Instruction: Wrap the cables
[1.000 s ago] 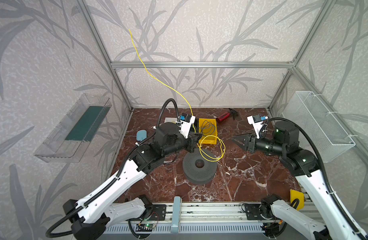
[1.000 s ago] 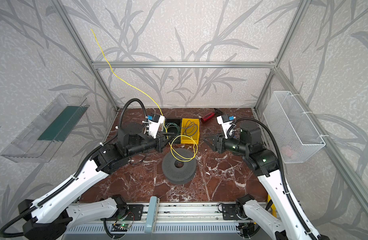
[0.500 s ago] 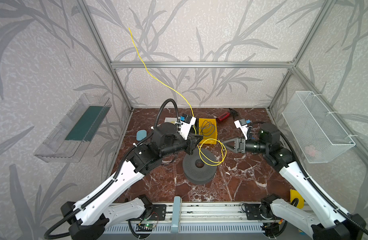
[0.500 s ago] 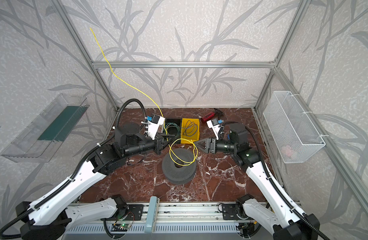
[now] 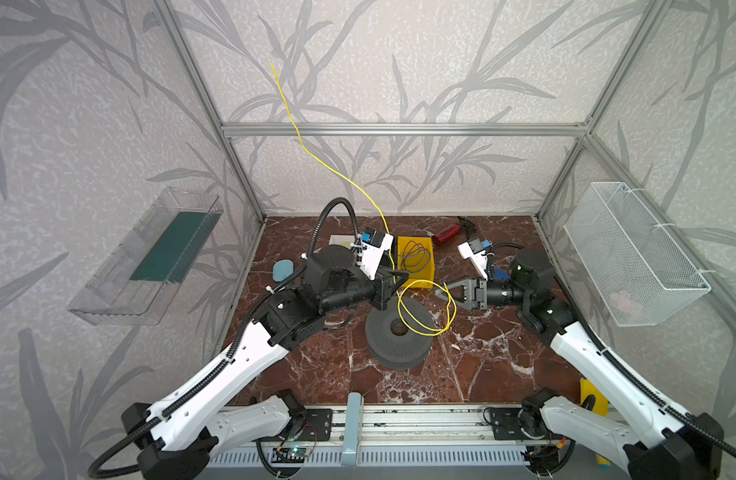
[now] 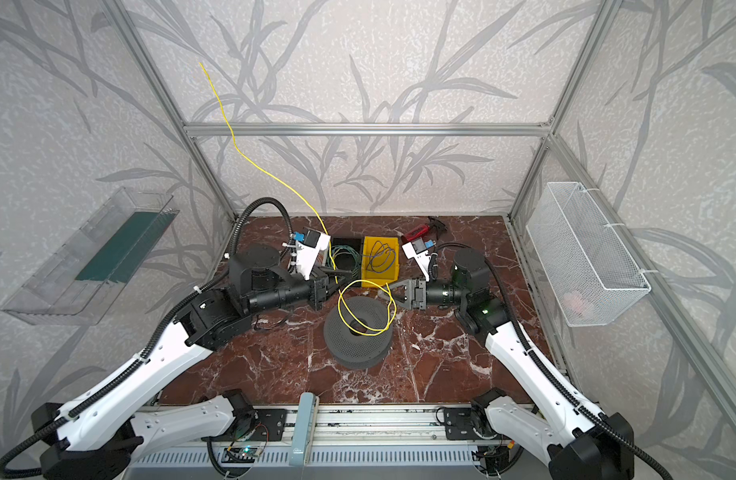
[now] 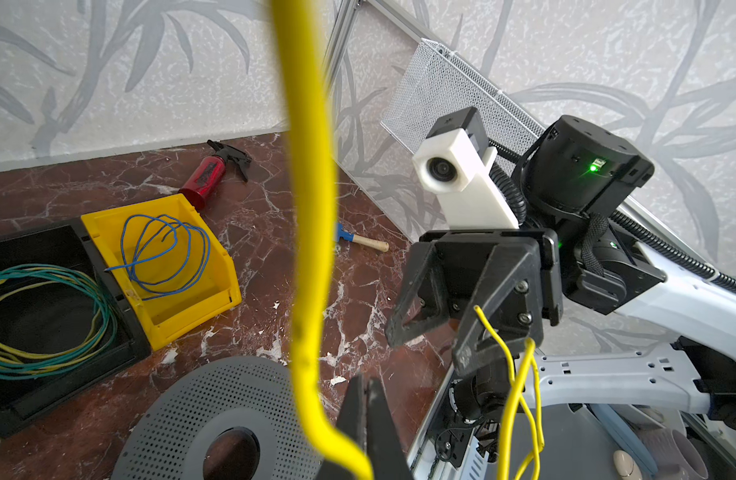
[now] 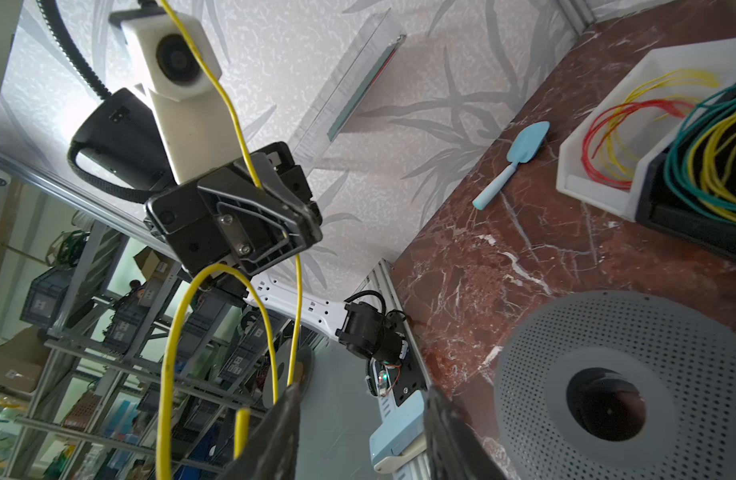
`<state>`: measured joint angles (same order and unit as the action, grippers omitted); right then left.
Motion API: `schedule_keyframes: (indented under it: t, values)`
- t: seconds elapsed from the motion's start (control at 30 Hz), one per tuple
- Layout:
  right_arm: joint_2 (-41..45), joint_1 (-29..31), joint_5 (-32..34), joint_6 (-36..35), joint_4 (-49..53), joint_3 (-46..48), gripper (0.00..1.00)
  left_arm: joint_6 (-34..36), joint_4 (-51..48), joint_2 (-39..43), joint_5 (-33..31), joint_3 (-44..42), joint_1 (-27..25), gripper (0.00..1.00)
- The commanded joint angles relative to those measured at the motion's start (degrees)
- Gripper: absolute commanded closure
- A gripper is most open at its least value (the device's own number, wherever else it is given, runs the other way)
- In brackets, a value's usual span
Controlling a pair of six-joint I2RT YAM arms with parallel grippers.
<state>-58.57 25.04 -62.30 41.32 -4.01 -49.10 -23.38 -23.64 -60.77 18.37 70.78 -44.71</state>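
Left gripper (image 7: 365,399) has its fingers pinched tight on the yellow cable (image 7: 312,208). From that grip one stretch of cable sticks way up in front of the back wall. The rest curls into a loose loop that sits over the grey perforated disc (image 5: 395,349) in both top views, with the disc resting on the marble surface (image 5: 482,357). Right gripper (image 5: 442,291) is moving at the far side of the loop, fingers spread apart with nothing between them. The cable's free end is right beside one finger, can't tell if it actually touches.
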Motion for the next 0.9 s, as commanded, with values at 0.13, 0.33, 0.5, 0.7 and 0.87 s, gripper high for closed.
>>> schedule_keyframes:
  t: [0.13, 0.33, 0.5, 0.7, 0.87]
  values:
    - [0.91, -1.36, 10.25, -21.11, 31.32, -11.47, 0.46, -0.29, 0.94, 0.89, -1.47, 0.21, -0.09, 1.0]
    - [5.49, -17.52, 18.96, -20.26, 38.65, -11.92, 0.48, -0.13, -5.78, -0.64, -14.93, 3.09, -0.12, 1.0]
    - [10.2, -12.88, 22.5, -18.47, 35.43, -12.66, 0.55, -2.55, -7.4, -4.87, -19.7, 5.67, -0.57, 1.0]
    - [5.18, 6.32, 37.81, -23.16, 38.53, -17.69, 0.56, -2.2, -7.06, -9.22, -25.69, 8.48, -3.55, 1.0]
    - [-1.16, 13.19, 44.19, -25.51, 38.04, -20.54, 0.55, -2.13, -7.3, -10.99, -29.01, 10.07, -5.63, 1.0]
